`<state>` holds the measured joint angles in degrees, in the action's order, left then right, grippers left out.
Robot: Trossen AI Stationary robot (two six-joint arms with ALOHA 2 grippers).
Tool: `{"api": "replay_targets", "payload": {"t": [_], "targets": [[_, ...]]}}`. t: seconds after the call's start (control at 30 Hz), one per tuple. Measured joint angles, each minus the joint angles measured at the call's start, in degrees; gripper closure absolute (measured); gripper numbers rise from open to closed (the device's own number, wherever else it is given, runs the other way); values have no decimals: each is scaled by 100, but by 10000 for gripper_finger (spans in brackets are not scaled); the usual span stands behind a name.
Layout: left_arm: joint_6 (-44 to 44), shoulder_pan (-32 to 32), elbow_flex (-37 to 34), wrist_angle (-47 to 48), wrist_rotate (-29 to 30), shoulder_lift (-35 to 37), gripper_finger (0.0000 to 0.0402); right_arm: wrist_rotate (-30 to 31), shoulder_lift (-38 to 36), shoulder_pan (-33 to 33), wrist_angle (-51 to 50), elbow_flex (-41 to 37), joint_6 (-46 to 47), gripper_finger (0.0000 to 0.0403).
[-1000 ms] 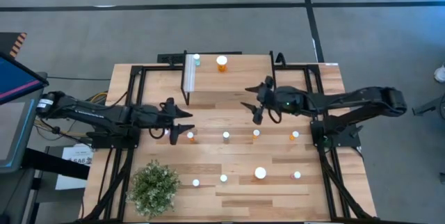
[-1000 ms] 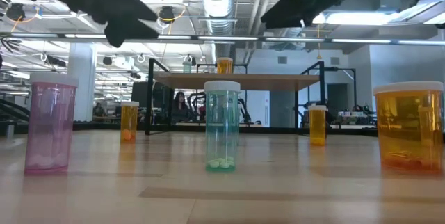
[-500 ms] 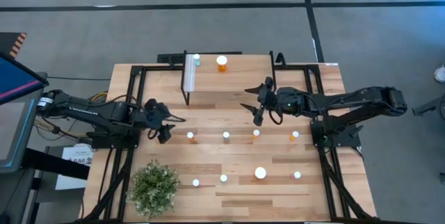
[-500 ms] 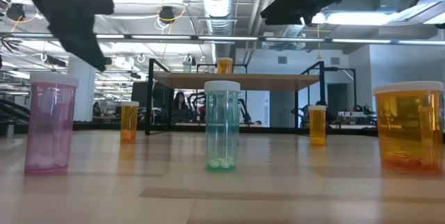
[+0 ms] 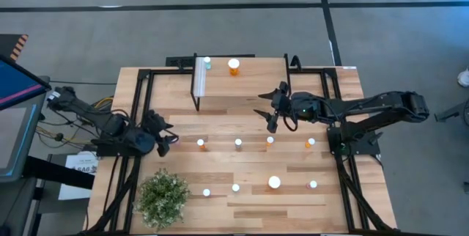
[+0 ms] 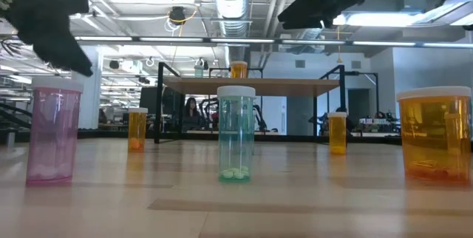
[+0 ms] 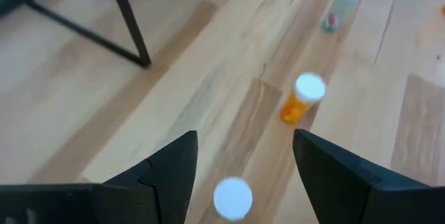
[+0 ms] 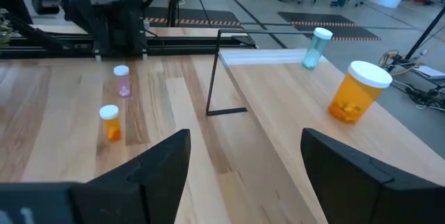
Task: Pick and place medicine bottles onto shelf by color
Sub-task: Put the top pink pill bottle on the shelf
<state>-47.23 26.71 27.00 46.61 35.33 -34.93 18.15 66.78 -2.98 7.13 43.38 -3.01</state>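
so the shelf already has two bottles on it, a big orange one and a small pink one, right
Not quite. The shelf does hold two bottles, but the small bottle is pale blue-green, not pink; the big orange bottle stands beside it. The right wrist view shows both clearly.

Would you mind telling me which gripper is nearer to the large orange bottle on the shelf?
The right. The right gripper hovers open just off the shelf, a short way from the large orange bottle. The left gripper is open, farther off near the table's left side.
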Motion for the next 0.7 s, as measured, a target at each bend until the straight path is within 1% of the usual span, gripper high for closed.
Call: {"api": "replay_targets", "payload": {"t": [0.13,0.33,0.6,0.7], "targets": [[-291,152,-201,1,1,8,178,0,0,0,9,0,0,108],[-354,167,-310,24,-3,-80,171,0,2,-2,23,0,0,108],[-728,163,-541,-22,-167,-256,110,0,2,-2,21,0,0,108],[-801,163,-570,-23,-196,-360,94,0,2,-2,21,0,0,108]]}}
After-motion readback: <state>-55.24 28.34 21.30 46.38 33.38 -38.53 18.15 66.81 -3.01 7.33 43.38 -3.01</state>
